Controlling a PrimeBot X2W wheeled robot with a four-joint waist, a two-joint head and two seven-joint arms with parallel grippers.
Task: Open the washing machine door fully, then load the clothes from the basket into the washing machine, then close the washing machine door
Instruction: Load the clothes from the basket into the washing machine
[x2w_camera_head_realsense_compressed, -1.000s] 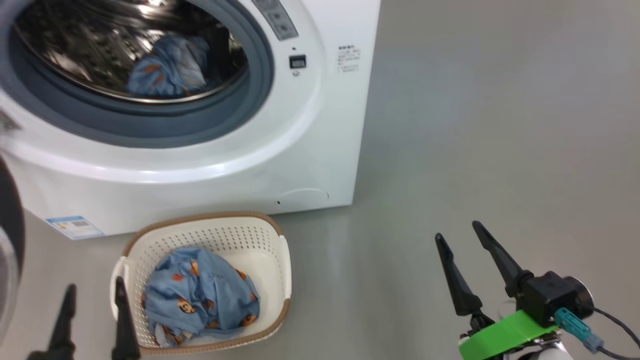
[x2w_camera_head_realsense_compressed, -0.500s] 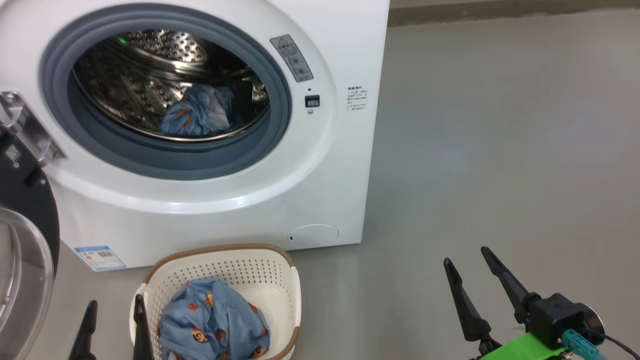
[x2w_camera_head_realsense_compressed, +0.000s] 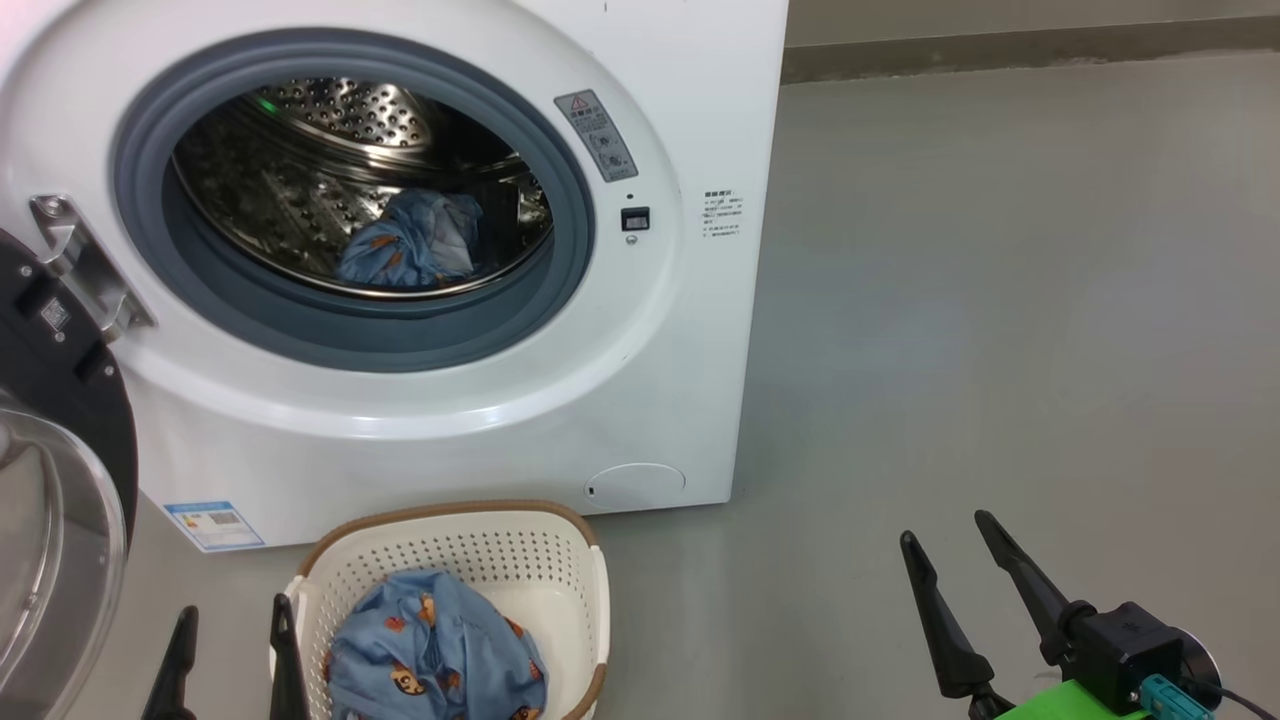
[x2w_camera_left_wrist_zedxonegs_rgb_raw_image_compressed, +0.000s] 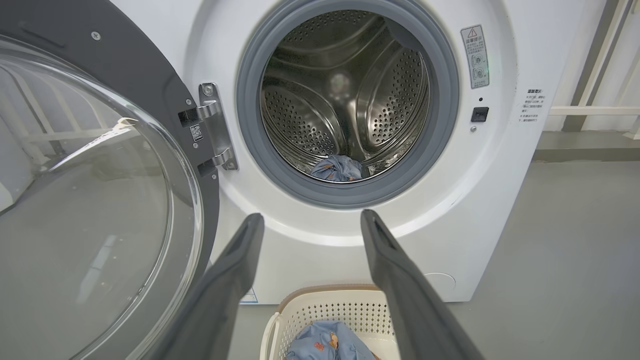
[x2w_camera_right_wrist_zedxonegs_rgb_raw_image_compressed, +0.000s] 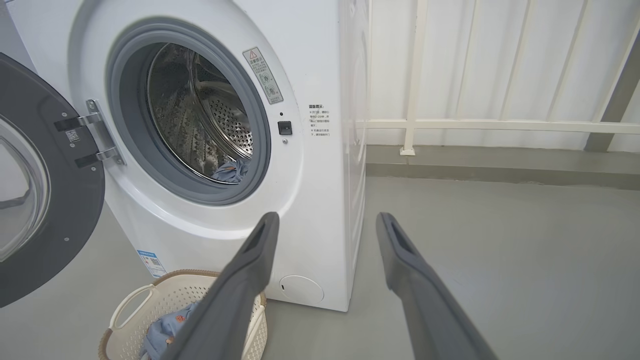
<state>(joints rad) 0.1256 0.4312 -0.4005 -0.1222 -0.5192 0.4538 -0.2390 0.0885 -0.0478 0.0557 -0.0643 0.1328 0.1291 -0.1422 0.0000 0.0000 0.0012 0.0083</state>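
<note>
The door (x2w_camera_head_realsense_compressed: 60, 500) hangs swung wide open at the far left. The left jaws stand fully apart and empty by the basket (x2w_camera_head_realsense_compressed: 450, 512), which sits on the floor (x2w_camera_head_realsense_compressed: 1000, 300) before the washing machine (x2w_camera_head_realsense_compressed: 420, 440) holding clothes (x2w_camera_head_realsense_compressed: 435, 650). Another garment (x2w_camera_head_realsense_compressed: 410, 250) lies in the drum (x2w_camera_head_realsense_compressed: 330, 180). The right jaws gape wide, empty, above the floor.

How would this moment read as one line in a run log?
washing machine door: open | clothes: some in basket, one piece in drum | left gripper: open, empty | right gripper: open, empty
</note>
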